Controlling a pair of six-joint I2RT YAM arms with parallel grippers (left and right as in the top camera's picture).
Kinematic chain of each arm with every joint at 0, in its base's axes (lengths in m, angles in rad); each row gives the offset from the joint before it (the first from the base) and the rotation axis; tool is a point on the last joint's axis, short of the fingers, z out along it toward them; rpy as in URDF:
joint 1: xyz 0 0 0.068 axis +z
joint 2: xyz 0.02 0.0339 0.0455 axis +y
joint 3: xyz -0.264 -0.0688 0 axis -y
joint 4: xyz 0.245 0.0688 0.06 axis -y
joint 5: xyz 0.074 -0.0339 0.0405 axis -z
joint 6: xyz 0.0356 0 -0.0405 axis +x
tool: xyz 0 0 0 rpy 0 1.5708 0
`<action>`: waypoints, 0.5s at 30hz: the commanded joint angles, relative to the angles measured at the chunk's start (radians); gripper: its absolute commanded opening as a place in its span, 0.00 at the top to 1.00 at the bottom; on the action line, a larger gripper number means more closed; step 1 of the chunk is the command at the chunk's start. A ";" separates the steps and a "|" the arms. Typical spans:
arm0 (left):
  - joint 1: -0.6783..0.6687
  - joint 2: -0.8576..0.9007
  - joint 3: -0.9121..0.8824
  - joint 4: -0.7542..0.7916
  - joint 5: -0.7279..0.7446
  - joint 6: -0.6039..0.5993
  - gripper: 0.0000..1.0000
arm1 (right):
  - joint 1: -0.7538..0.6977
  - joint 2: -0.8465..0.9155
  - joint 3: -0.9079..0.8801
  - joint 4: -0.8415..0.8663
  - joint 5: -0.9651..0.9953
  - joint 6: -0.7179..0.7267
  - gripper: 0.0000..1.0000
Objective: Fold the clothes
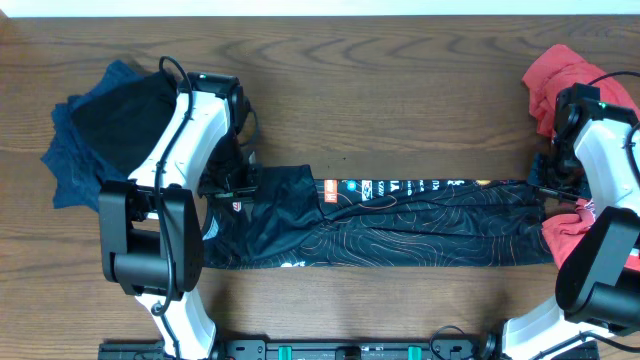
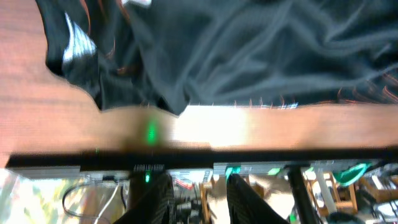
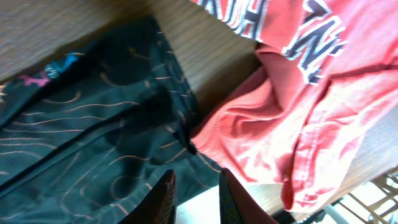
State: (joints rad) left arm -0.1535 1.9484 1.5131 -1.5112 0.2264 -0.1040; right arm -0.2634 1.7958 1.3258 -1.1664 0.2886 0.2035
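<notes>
Black jersey (image 1: 420, 228), pale contour lines, one long narrow strip

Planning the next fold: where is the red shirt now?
Overhead, the red shirt lies bunched at the table's right edge, against the black jersey's right end.

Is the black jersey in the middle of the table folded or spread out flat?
Partly folded: the black jersey lies doubled lengthwise into a long narrow band across the table, not yet folded into a compact stack.
</notes>
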 commanded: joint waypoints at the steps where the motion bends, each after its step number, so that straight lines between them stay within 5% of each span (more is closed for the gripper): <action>1: 0.001 0.000 -0.004 0.061 0.056 0.005 0.69 | -0.006 -0.017 0.003 0.000 -0.106 -0.030 0.78; 8: -0.027 0.000 -0.004 0.236 0.132 -0.006 0.69 | -0.006 -0.017 0.002 -0.003 -0.174 -0.068 0.65; 15: -0.079 0.000 -0.004 0.335 0.132 -0.059 0.69 | -0.006 -0.017 0.002 -0.001 -0.188 -0.068 0.62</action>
State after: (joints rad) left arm -0.2131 1.9484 1.5131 -1.1919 0.3420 -0.1280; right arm -0.2634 1.7958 1.3258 -1.1667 0.1192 0.1474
